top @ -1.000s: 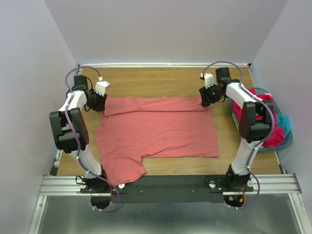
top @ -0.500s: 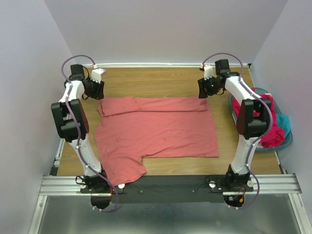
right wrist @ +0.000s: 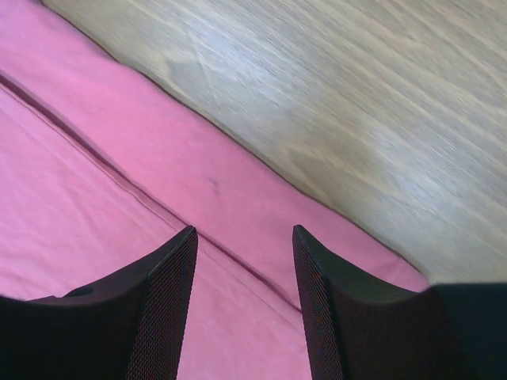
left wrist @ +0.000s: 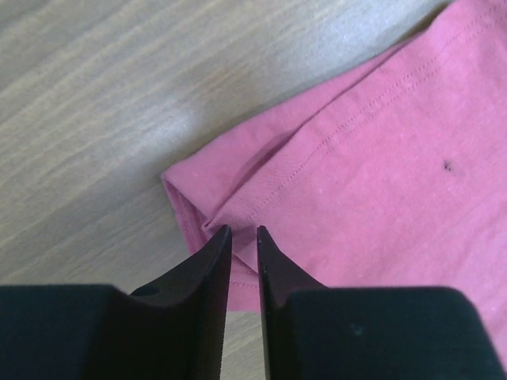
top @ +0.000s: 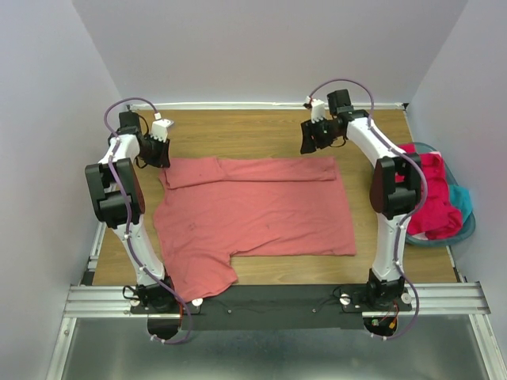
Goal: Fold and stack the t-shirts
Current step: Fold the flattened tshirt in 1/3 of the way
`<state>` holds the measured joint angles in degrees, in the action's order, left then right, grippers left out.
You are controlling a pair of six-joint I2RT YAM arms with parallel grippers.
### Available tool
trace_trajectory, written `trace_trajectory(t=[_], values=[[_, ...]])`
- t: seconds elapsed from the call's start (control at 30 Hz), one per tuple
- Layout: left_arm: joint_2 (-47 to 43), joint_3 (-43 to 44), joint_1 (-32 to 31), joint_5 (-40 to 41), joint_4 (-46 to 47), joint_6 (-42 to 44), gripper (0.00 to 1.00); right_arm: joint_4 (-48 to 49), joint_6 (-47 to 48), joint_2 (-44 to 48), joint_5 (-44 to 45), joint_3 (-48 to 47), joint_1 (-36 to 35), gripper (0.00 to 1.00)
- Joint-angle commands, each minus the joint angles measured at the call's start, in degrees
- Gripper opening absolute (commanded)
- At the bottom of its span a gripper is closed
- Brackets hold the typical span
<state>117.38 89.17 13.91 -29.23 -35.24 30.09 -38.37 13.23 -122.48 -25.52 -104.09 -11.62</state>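
A large salmon-pink t-shirt [top: 253,210] lies spread on the wooden table, its far edge folded over into a band. My left gripper [top: 161,157] is low at the shirt's far-left corner. In the left wrist view the gripper [left wrist: 244,231] has its jaws only a narrow slit apart, with the tips at the rumpled corner of the shirt [left wrist: 356,158] and the table showing through the gap. My right gripper [top: 310,149] hangs near the far-right corner. In its wrist view the gripper [right wrist: 244,231] is open above the folded band [right wrist: 119,158], holding nothing.
A round teal basket [top: 469,226] stands at the right table edge, holding a magenta-red t-shirt [top: 432,202] and a teal t-shirt [top: 461,202]. Bare wood [top: 238,131] runs along the back wall. One sleeve hangs toward the front rail [top: 202,277].
The right gripper has moved left along the shirt's far edge. The left gripper lifted back, then came down at the far-left corner, and its jaws narrowed.
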Motion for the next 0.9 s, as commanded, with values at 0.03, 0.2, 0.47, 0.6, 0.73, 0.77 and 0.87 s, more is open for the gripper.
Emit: trace_trajectory(t=[0.03, 0.2, 0.47, 0.6, 0.73, 0.77, 0.87], values=[[-0.93, -0.75, 0.41, -1.18, 0.79, -0.47, 0.24, -0.22, -3.74, -4.25, -4.27, -5.32, -3.58, 0.58], [-2.33, -1.01, 0.76, -0.21, 2.37, -1.61, 0.31, 1.63, -8.3, -8.56, -4.63, -11.56, -7.53, 0.57], [-3.21, -2.24, 1.91, -0.47, 3.25, -3.01, 0.38, 9.27, -18.76, -16.82, -5.16, -23.77, -13.07, 0.58], [-3.65, -2.42, 2.35, -1.61, 4.13, -4.85, 0.4, 12.08, -23.06, -22.61, -3.49, -28.26, -17.2, 0.58], [-3.39, -1.8, 2.79, -3.19, 4.65, -6.44, 0.41, 17.87, -28.25, -26.58, -2.35, -30.73, -19.93, 0.58], [-3.39, -1.63, 2.79, -3.37, 4.75, -6.7, 0.41, 18.67, -29.39, -27.28, -1.73, -31.25, -20.37, 0.58], [-3.13, -1.28, 2.96, -3.9, 5.18, -7.32, 0.41, 21.58, -32.39, -29.57, -0.5, -32.75, -21.87, 0.58]])
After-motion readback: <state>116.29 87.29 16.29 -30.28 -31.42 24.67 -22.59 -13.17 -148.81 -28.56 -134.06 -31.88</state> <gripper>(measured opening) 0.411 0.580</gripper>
